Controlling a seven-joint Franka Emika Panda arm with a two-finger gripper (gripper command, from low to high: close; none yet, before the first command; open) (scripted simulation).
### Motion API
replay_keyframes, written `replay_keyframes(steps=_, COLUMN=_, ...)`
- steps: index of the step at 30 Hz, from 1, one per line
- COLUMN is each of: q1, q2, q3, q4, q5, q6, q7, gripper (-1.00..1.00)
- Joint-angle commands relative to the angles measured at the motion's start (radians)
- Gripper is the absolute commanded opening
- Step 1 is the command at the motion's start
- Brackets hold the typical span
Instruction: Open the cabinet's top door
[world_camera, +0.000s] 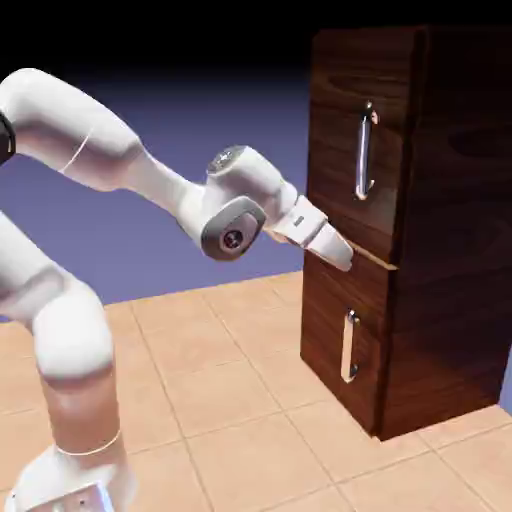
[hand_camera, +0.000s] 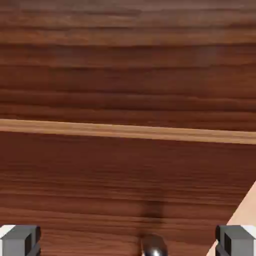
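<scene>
Two doors shut on cabinet (world_camera: 440, 250); gripper (hand_camera: 128, 242) spread wide, empty, near pale seam (hand_camera: 125, 131) between doors.

Cabinet (world_camera: 440, 250) front blocks the gripper (world_camera: 340, 255) directly ahead, at the seam between doors. Open floor (world_camera: 220, 400) lies below and left. Top handle (world_camera: 365, 150) stands unobstructed above the gripper.

cabinet (world_camera: 440, 300): on the floor (world_camera: 230, 400), right of the arm
top door (world_camera: 340, 140): above the lower door (world_camera: 330, 330)
gripper (world_camera: 343, 257): before the seam between them
</scene>
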Motion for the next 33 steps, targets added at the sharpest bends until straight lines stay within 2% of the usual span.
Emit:
replay_keyframes(steps=1, q1=0.008, q2=-0.004, q3=-0.009, q4=0.006, q5=-0.044, q6=0.0, q7=-0.012, gripper=0.0)
replay_keyframes(steps=33, q1=0.259, q2=-0.136, q3=-0.286, q4=0.207, q5=-1.435, q6=-0.009, q7=-0.396, gripper=0.0)
